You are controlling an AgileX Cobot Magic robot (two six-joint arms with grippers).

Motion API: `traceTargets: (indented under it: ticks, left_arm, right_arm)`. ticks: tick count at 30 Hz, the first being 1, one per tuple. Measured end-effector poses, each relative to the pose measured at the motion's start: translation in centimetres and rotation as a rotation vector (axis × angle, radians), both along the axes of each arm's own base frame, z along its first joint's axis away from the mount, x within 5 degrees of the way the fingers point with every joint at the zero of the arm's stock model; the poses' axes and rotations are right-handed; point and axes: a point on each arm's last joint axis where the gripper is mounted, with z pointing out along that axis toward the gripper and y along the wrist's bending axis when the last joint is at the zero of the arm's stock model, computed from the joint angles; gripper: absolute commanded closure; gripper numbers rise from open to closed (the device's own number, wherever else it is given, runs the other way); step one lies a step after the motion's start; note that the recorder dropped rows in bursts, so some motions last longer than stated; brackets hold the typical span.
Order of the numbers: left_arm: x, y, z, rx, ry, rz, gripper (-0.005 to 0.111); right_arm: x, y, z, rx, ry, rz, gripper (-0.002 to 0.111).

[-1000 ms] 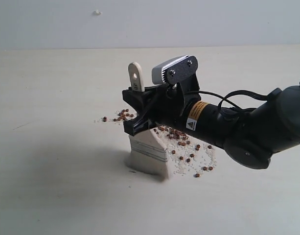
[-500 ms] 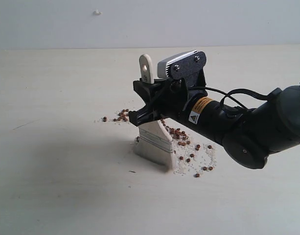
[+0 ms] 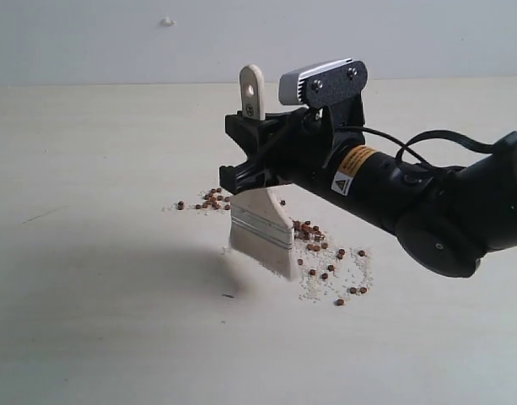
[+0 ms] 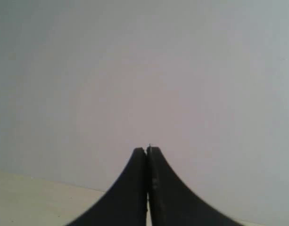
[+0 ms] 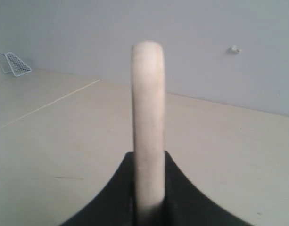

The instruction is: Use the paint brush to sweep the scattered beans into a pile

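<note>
Light is soft, even and fairly bright, with pale, washed colours. In the exterior view a broad, faint shadow spreads over the desk point(image 3: 89, 354) left of the brush point(image 3: 262, 229). In the left wrist view the near, dark fingers point(image 4: 130, 193) look soft-edged.

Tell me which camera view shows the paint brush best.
The exterior view: it shows the whole paint brush, from hanging hole to bristles, clamped in the right hand. The right wrist view shows only its handle edge-on between the jaws. The left wrist view shows none of it, only the shut left hand.
</note>
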Motion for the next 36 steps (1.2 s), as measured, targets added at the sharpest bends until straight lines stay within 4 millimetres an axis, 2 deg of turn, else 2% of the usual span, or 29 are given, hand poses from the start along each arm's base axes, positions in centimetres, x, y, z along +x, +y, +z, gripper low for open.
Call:
traceTargets:
  ticks: [4,8,14,20,27,31,36]
  left_arm:
    - [0.0,0.0,0.0,0.0,0.0,0.0,0.107]
    - [0.0,0.0,0.0,0.0,0.0,0.0,0.107]
    - [0.0,0.0,0.0,0.0,0.0,0.0,0.107]
    - [0.0,0.0,0.0,0.0,0.0,0.0,0.107]
    - [0.0,0.0,0.0,0.0,0.0,0.0,0.107]
    - [0.0,0.0,0.0,0.0,0.0,0.0,0.107]
    - [0.0,0.0,0.0,0.0,0.0,0.0,0.107]
  right_arm:
    - [-0.2,-0.2,1.5,0.019,-0.035,-0.003,0.108]
    - [0.7,-1.6,2.5,0.035,-0.105,-0.016,0.108]
    - [4.1,-5.6,4.0,0.023,-0.179,0.033,0.108]
    - [8.0,-7.3,6.0,-0.023,-0.236,0.175,0.108]
    - [13.1,-6.3,6.4,-0.059,-0.261,0.305,0.108]
    - [16.3,-5.4,4.9,-0.045,-0.241,0.354,0.108]
    - [18.9,-4.2,2.8,0.03,-0.229,0.488,0.108]
